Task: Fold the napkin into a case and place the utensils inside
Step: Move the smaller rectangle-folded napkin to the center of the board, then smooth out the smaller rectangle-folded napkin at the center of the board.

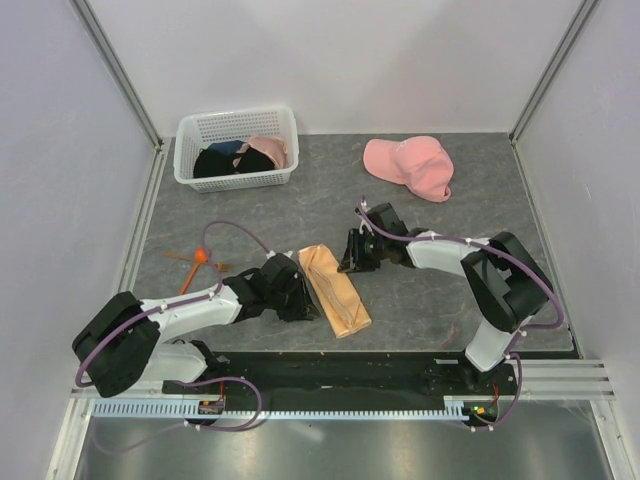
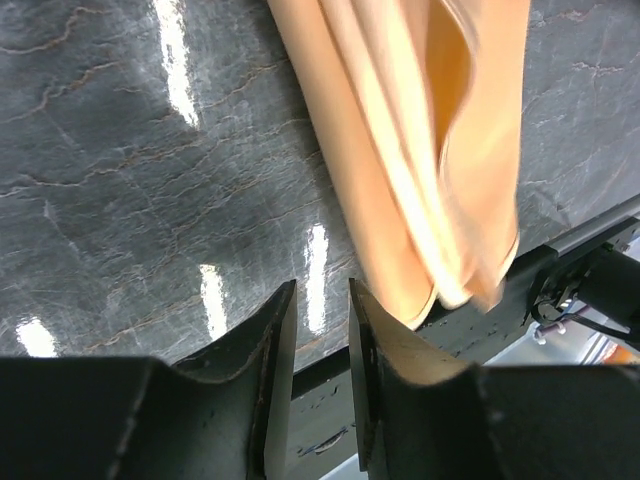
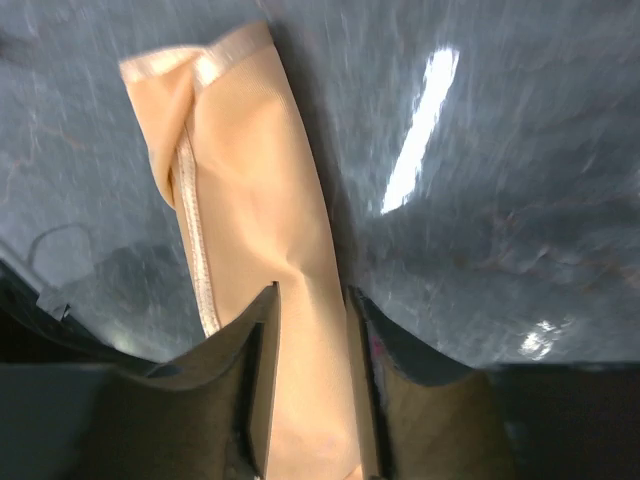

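Note:
The napkin (image 1: 335, 290) lies on the grey table folded into a long narrow peach-tan strip, slanting from upper left to lower right. My left gripper (image 1: 305, 300) rests at the strip's left side; in the left wrist view its jaws (image 2: 322, 285) stand a little apart with only table between them, and the napkin (image 2: 400, 150) is just past the right finger. My right gripper (image 1: 355, 258) is at the strip's upper right; its jaws (image 3: 312, 290) stand apart with the napkin (image 3: 260, 180) showing in the gap, puckered at the left fingertip. The utensils (image 1: 201, 256), an orange-bowled spoon among them, lie far left.
A white basket (image 1: 240, 181) with dark and pink clothes stands at the back left. A pink cap (image 1: 410, 165) lies at the back right. The black rail of the table's front edge (image 1: 350, 365) runs just below the napkin's near end.

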Controlling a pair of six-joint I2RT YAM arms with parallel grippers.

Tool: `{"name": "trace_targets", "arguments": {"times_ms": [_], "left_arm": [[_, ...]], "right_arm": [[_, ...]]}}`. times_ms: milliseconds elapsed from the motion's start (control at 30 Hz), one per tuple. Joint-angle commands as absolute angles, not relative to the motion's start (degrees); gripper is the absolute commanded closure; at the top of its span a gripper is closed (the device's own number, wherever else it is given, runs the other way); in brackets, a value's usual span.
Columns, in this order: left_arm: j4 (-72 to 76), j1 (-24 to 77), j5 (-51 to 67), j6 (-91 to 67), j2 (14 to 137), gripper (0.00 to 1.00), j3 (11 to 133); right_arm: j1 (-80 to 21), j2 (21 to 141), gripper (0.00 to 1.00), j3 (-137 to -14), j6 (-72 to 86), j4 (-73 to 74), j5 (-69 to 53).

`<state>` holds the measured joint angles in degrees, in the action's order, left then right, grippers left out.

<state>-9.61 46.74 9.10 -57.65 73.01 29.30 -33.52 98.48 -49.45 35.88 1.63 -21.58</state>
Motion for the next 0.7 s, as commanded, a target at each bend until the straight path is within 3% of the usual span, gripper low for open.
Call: {"name": "trace_targets", "arguments": {"times_ms": [0,33,200,400,533,667], "left_arm": [[-7.66,46.85,10.45,-61.34,70.67,0.65,28.13],[-5.65,46.85,11.42,-62.13,70.66,0.64,26.99],[-2.82,46.85,13.27,-63.54,72.25,0.67,26.28],[-1.32,46.85,10.2,-68.64,72.16,0.69,25.23],[-0.44,46.84,9.32,-70.22,72.42,0.71,25.31],[-0.53,46.58,7.13,-71.8,71.63,0.72,24.87]], "right_arm": [[-33.49,97.57,0.53,-59.23,24.45,16.5,-12.58],[-34.01,96.51,0.45,-59.5,23.22,20.26,-11.18],[-40.59,87.37,0.35,-56.08,20.39,25.74,-6.86],[-50.52,83.32,0.38,-53.61,21.36,25.4,-3.35],[-52.29,84.81,0.51,-54.05,20.13,25.31,-0.97],[-53.7,87.71,0.53,-55.19,19.16,25.22,-0.35]]}}
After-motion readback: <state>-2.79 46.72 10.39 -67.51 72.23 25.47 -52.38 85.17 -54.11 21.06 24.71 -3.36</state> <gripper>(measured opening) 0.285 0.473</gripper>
